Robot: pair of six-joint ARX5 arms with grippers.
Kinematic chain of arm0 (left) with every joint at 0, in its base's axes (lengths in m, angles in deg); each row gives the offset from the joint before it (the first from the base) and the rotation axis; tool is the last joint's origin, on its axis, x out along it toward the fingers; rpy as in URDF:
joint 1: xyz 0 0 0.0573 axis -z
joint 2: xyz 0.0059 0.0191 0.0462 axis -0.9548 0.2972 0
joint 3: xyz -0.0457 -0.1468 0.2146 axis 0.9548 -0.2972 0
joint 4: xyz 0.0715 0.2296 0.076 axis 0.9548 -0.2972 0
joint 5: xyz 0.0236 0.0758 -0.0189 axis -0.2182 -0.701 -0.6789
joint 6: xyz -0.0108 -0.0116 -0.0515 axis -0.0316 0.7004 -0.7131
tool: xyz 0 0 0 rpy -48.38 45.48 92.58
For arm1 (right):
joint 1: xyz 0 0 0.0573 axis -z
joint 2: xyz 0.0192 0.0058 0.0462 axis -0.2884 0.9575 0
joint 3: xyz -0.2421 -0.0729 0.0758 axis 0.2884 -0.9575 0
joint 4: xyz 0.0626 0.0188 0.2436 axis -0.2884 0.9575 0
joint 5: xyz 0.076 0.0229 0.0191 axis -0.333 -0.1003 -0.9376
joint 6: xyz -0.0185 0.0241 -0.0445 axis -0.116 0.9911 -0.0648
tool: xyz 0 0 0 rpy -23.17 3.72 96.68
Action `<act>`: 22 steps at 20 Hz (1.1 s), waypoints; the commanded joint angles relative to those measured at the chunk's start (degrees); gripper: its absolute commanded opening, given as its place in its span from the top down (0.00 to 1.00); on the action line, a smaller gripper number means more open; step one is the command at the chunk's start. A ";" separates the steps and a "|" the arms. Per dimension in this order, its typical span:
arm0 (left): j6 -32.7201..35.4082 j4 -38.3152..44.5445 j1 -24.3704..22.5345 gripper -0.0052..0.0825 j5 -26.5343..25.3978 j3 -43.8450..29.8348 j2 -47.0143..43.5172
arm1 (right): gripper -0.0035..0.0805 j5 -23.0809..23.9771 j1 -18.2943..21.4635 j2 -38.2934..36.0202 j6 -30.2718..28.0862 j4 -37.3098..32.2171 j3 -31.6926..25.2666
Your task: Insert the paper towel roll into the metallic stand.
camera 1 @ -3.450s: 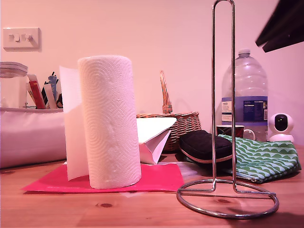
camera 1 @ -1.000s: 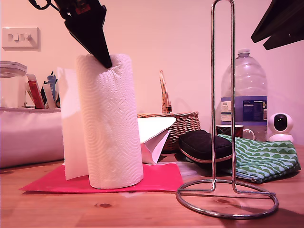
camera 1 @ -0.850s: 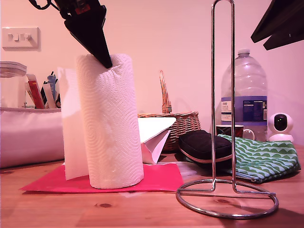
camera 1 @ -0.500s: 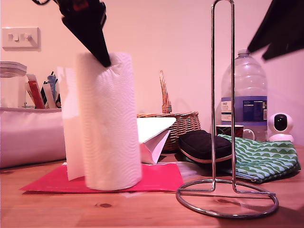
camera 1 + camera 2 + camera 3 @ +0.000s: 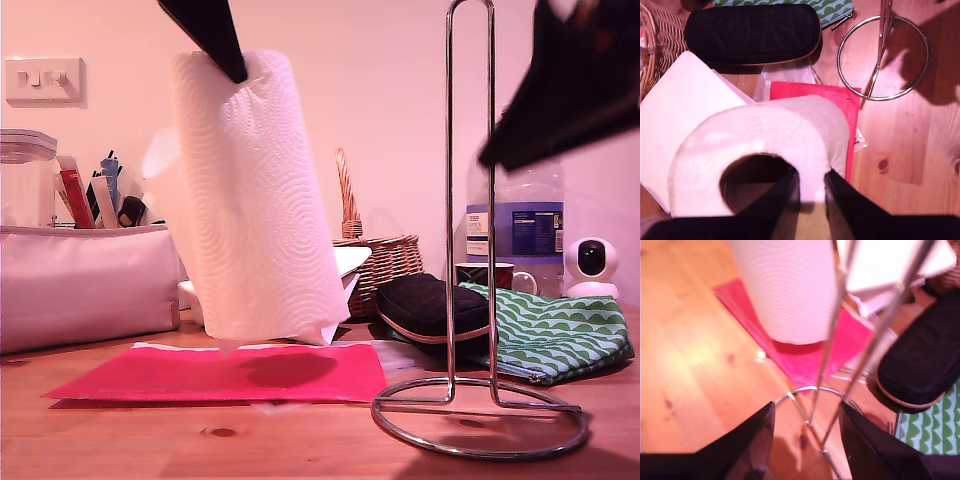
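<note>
The paper towel roll [image 5: 255,200] hangs tilted in the air above the red mat, its loose flap trailing behind. My first gripper [image 5: 232,65] is shut on the roll's top wall [image 5: 765,135], with one finger inside the hollow core and one outside [image 5: 811,175]. The metallic stand [image 5: 470,200] rises from its ring base toward the exterior view's right, and its ring and rods show beyond the roll [image 5: 880,50]. My second gripper [image 5: 510,145] hovers blurred beside the stand's upper loop. It is open [image 5: 806,412], and the stand's rods [image 5: 831,335] rise just ahead of its fingers.
A red mat [image 5: 230,375] lies under the roll. Behind it are a folded white paper bag [image 5: 345,262], a wicker basket [image 5: 385,260], a black case [image 5: 430,305], a green patterned cloth [image 5: 550,335], a water bottle [image 5: 515,200] and a small camera [image 5: 592,265]. A white tub [image 5: 80,290] stands at the exterior view's left.
The first gripper has lifted the roll off the red mat, tilting it and carrying it toward the stand. The second gripper has come down beside the stand's loop.
</note>
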 commanded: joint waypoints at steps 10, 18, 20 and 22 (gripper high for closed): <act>0.13 -1.01 0.15 0.97 -0.96 4.87 0.02 | 0.56 -5.51 3.56 11.47 -0.79 -3.56 -0.07; -0.24 -1.36 0.15 0.97 -0.96 5.27 0.02 | 0.59 -5.81 5.31 20.41 -2.25 -3.17 -0.11; -0.22 -1.42 0.15 0.97 -0.96 5.27 0.02 | 0.61 -5.97 5.38 21.88 -2.21 -3.61 -0.11; -0.24 -1.42 0.15 0.97 -0.87 5.27 0.02 | 0.63 -6.23 5.29 22.67 -2.16 -4.92 -0.11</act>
